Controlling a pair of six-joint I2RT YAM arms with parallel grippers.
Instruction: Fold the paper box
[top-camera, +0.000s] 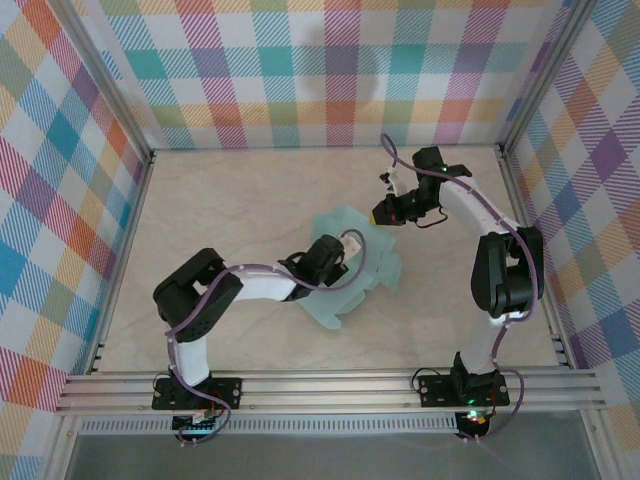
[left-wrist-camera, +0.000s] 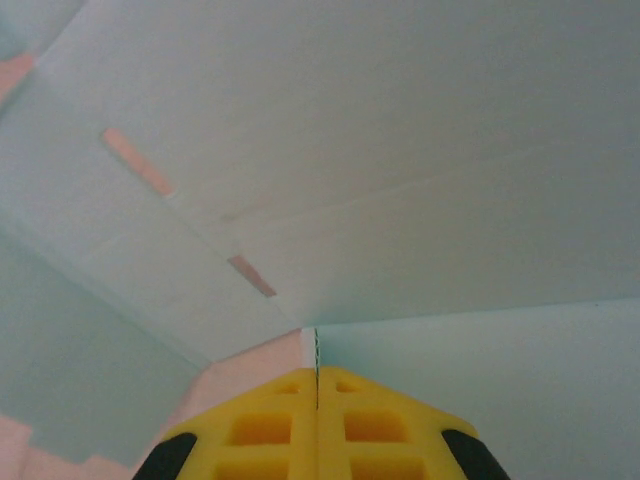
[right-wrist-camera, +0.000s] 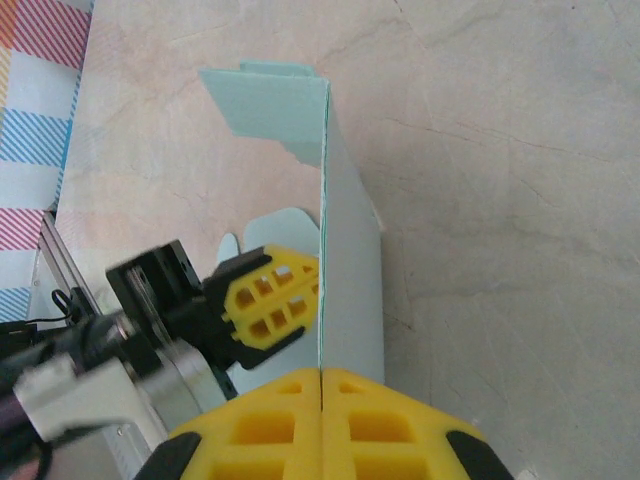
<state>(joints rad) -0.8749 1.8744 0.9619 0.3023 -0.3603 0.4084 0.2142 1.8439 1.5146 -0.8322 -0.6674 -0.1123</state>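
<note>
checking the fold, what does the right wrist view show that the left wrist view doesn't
Right wrist: the left gripper meeting the edge-on panel, plus the plaid wall. Left wrist: close-up crease lines and narrow slots in the card. Both: the paper box, the table, and the camera's own gripper shut on a card edge, as with the right gripper.

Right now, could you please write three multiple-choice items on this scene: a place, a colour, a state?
1. Where is the paper box? A middle of the table; B against the far wall; C on the near rail.
2. Colour of the gripper fingers? A red; B yellow; C green.
3. The right gripper is: A wide open; B shut on nothing; C shut on the paper box.
Answers: A, the top view shows it central; B, both wrist views show yellow; C, the card's edge runs between its closed fingers.
</note>
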